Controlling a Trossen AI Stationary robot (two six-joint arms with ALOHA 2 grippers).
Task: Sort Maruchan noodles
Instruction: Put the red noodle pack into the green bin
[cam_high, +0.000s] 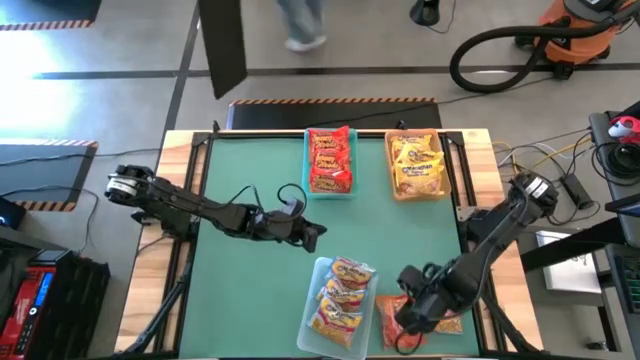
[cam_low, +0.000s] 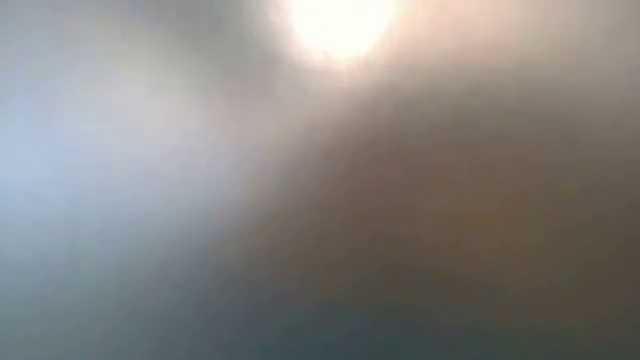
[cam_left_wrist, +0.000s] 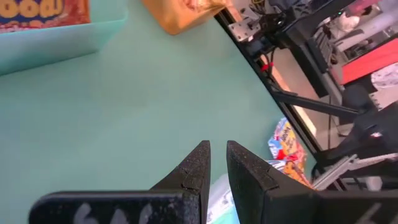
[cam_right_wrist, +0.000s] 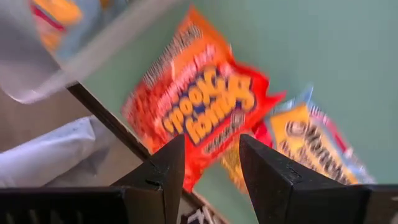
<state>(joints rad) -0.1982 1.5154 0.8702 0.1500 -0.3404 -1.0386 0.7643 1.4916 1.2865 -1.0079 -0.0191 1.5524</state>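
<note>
Maruchan noodles lie sorted in three bins: red packets in a teal bin (cam_high: 330, 160), yellow ones in a tan bin (cam_high: 415, 165), yellow-orange ones in a clear bin (cam_high: 338, 300). Loose packets (cam_high: 395, 318) lie flat on the green mat at the near right. In the right wrist view these are a red packet (cam_right_wrist: 199, 106) and a yellow one (cam_right_wrist: 311, 143) partly under it. My right gripper (cam_right_wrist: 211, 155) hangs open above the red packet, pointing steeply down. My left gripper (cam_high: 315, 235) is shut over the bare mat at mid-table, holding nothing.
The teal bin (cam_left_wrist: 56, 37) and tan bin (cam_left_wrist: 180, 12) stand at the far edge, the clear bin (cam_right_wrist: 74, 43) at the near edge beside the loose packets. The mat's middle (cam_high: 260, 270) is bare. Cables and a vacuum lie beyond the table. The low view shows only blur.
</note>
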